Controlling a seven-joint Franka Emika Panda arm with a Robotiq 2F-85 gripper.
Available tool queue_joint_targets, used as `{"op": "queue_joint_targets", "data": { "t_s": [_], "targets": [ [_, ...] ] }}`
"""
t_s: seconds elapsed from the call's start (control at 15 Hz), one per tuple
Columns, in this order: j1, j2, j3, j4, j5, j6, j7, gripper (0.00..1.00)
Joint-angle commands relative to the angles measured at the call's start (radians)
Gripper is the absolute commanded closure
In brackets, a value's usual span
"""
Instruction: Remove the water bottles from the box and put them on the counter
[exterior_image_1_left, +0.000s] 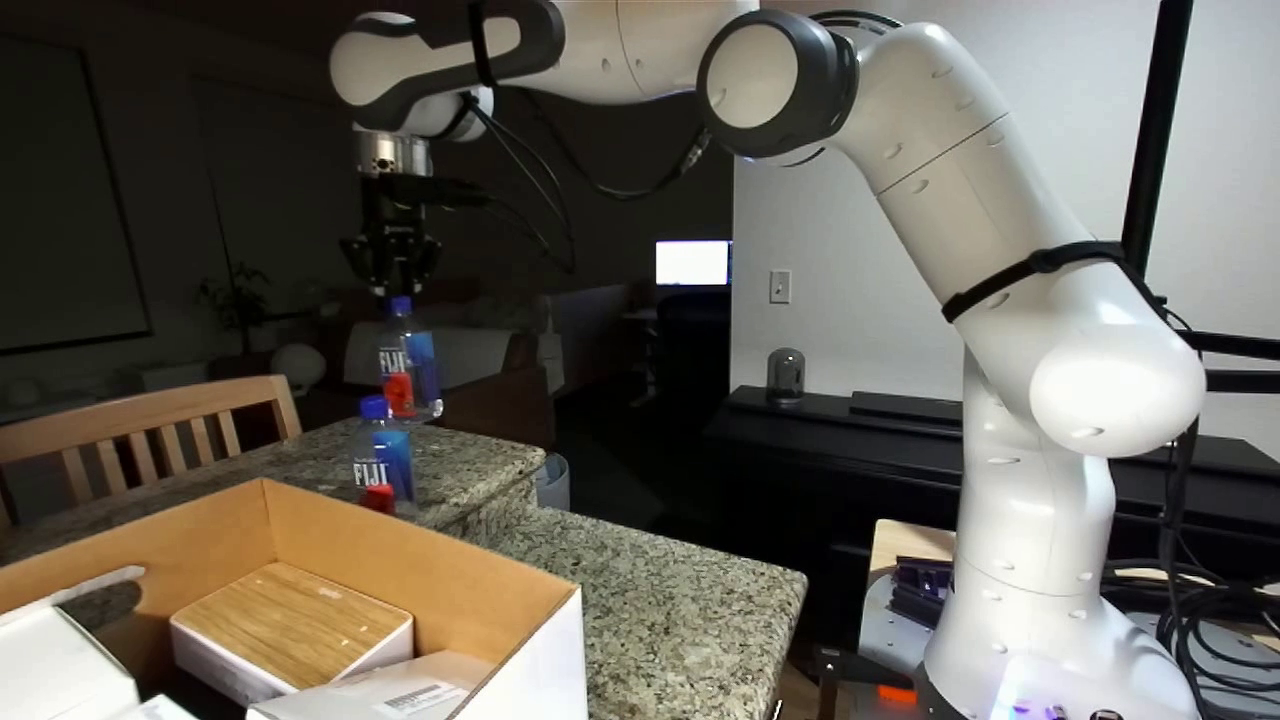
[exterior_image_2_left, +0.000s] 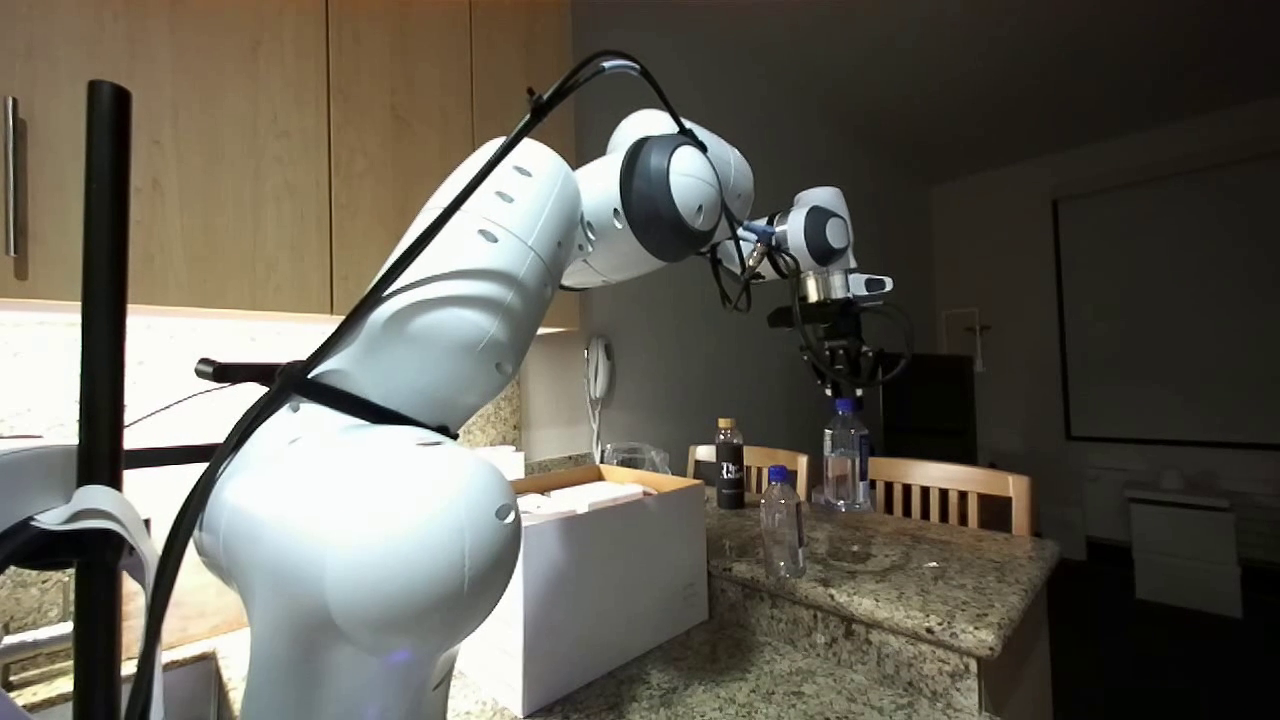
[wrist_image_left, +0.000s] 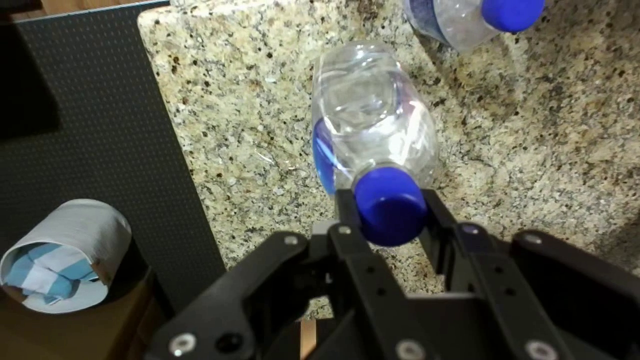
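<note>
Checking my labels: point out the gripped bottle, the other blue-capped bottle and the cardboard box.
Gripped bottle (wrist_image_left: 377, 137): wrist view, clear body.
Other blue-capped bottle (exterior_image_2_left: 781, 530): an exterior view, clear body.
Cardboard box (exterior_image_2_left: 618, 590): an exterior view, white side.

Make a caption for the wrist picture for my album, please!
The gripper pinches a water bottle by its blue cap over the speckled counter while another bottle peeks in.

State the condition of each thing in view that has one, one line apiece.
Held bottle: capped, near upright; whether its base touches the counter is unclear.
Gripper: closed around the held bottle's top.
Standing bottle: capped, upright on the counter.
Dark bottle: capped, upright on the counter.
Box: open at the top, cartons inside.
Bin: uncovered, blue and white contents inside.
Screen: lit.
Cabinet doors: shut.
</note>
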Motion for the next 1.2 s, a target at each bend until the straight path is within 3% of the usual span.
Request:
{"op": "queue_joint_targets", "data": {
  "t_s": [0.0,0.2,0.27,0.53,0.6,1.13],
  "targets": [
    [-0.013,-0.027,0.000,-0.055,0.024,0.033,0.015,0.85],
    [-0.023,-0.029,0.005,-0.071,0.040,0.035,0.004,0.85],
    [-0.009,0.002,-0.003,-0.036,0.009,0.012,0.000,0.66],
    [-0.012,0.001,-0.003,-0.040,0.018,0.015,0.000,0.66],
    [-0.008,0.020,0.000,-0.041,0.015,0.008,-0.005,0.85],
    [-0.066,0.092,0.043,-0.119,0.050,0.072,-0.005,0.85]
  ]
}}
